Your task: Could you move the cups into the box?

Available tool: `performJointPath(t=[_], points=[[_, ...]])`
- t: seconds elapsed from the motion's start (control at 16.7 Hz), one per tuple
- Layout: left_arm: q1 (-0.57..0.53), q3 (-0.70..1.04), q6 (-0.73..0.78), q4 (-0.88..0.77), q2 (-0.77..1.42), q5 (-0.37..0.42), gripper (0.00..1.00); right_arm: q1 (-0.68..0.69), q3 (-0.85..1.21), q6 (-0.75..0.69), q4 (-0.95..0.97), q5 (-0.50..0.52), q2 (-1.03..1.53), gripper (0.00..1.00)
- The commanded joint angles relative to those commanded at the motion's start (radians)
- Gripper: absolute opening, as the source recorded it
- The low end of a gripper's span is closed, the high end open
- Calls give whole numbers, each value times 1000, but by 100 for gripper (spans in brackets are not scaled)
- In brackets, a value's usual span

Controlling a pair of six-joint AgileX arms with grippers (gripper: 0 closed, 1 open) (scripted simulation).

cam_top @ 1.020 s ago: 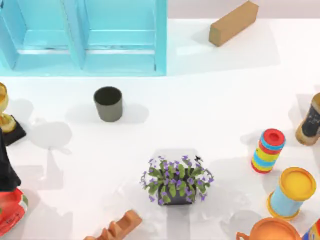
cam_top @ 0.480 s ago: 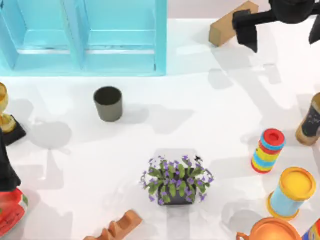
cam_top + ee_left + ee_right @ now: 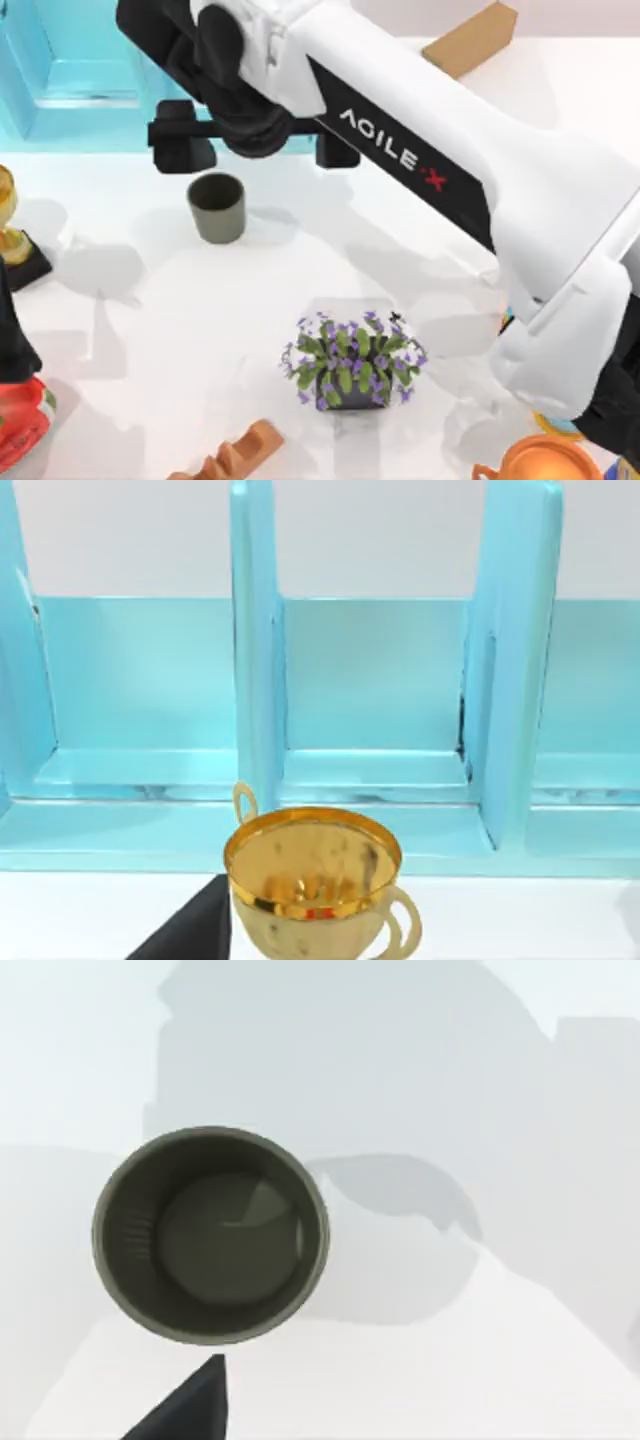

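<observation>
Our right gripper (image 3: 255, 150) is hanging with its jaws spread wide just above the grey cup (image 3: 217, 207), which is standing upright and empty on the white table (image 3: 150, 330) in front of the blue box (image 3: 70, 90); nothing is between the fingers (image 3: 180, 152). We are reaching our right arm (image 3: 480, 180), lettered "AGILE·X", across the table past a potted plant (image 3: 355, 365). Our left wrist view is facing a gold trophy cup (image 3: 312, 880) before the box.
</observation>
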Motion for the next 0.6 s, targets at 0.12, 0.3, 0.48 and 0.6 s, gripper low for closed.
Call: performJointPath(t=[0.12,0.3,0.48,0.6], points=[[0,0,0,0,0,0,100,37,55,51,10,15,56,100],[0,0,0,0,0,0,100,49,72,69,13,20,76,100],[0,0,0,0,0,0,100,46,68,68,12,17,76,100],[0,0,0,0,0,0,100,40,68,62,28,16,88,100]])
